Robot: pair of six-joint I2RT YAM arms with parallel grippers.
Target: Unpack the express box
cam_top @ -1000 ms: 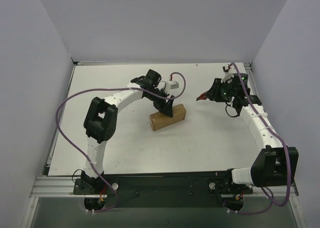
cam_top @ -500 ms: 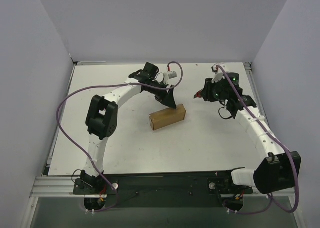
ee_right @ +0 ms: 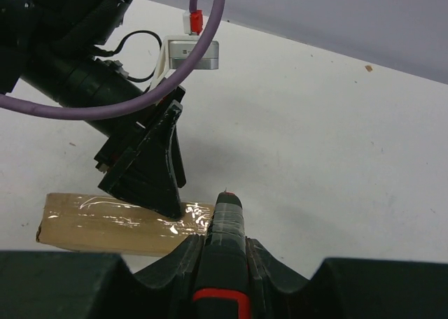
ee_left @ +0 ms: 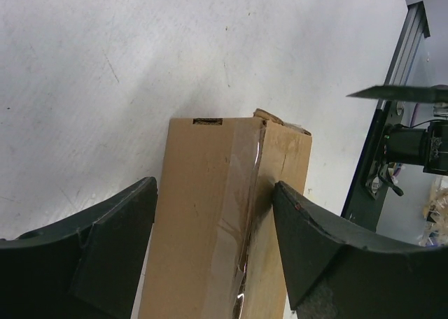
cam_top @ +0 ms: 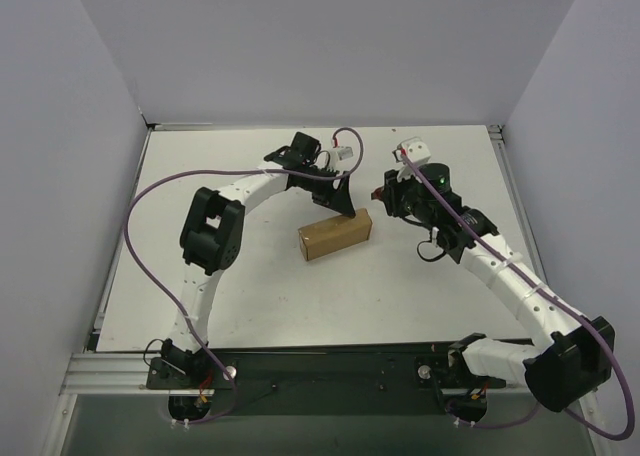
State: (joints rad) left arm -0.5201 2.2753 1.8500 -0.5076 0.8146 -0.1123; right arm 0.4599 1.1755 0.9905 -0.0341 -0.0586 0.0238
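Observation:
The express box (cam_top: 335, 234), a brown carton with a glossy taped seam, lies on the white table. My left gripper (cam_top: 346, 204) stands over its right end. In the left wrist view the express box (ee_left: 224, 214) runs lengthwise between the two black fingers (ee_left: 105, 249), which only straddle it; the left gripper (ee_left: 213, 186) is open. The box's far end looks a little torn. My right gripper (cam_top: 397, 194) is shut on a black-and-red utility knife (ee_right: 227, 221). The knife tip points at the table just right of the box (ee_right: 105, 221).
The white table (cam_top: 250, 296) is walled on the left, back and right. A metal rail (cam_top: 120, 371) runs along its near edge by the arm bases. Purple cables (cam_top: 140, 246) loop from both arms. The left arm's camera unit (ee_right: 192, 53) hangs above the box.
The right arm swung left, bringing the knife close to the box's right end. The left gripper shifted slightly along the box toward that end. The box stayed put.

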